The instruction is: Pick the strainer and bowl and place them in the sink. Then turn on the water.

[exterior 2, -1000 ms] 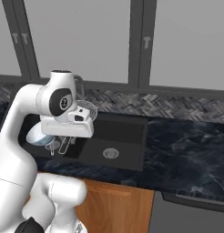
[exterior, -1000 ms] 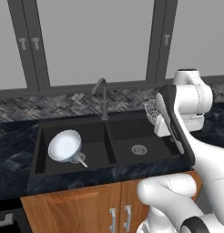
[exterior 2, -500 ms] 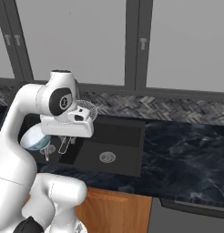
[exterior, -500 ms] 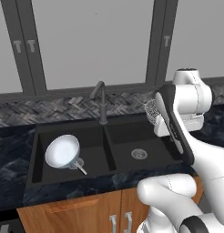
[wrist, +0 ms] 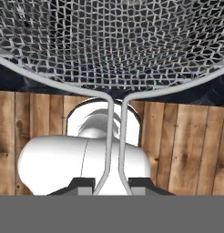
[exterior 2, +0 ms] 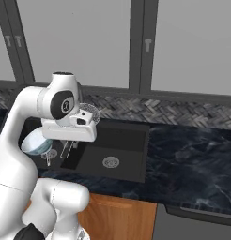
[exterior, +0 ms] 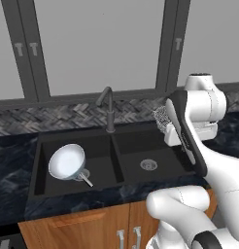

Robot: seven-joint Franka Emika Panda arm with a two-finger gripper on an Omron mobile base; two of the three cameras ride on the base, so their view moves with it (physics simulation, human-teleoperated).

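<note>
In the left base view, the bowl (exterior: pixel 67 161) is lying tilted in the left basin of the black sink (exterior: pixel 40 146), its white inside facing up and toward the camera, with a thin metal piece poking out just below its rim. The dark gooseneck faucet (exterior: pixel 107 108) is standing behind the divider between the two basins. The right basin is showing its round drain (exterior: pixel 148 165). The strainer (exterior: pixel 162 118) is hanging above the right end of the sink, beside the arm's wrist, its mesh peeking out past the dark forearm.

In the right base view, the strainer (exterior 2: pixel 88 114) is sitting up against the hand, above the sink (exterior 2: pixel 134 151), mesh basket tipped toward the window. The bowl (exterior 2: pixel 35 143) is partly showing under the hand, low in the far basin. The dark marble counter (exterior 2: pixel 192 159) is running off to the right.

In the hand view, the gripper (wrist: pixel 112 183) is clamping the strainer (wrist: pixel 114 41) by its wire handle, the two dark fingertips (wrist: pixel 82 183) pressing on either side of the twin wires, while the mesh basket is spreading across the top. Wooden floorboards (wrist: pixel 186 145) are lying behind it.
</note>
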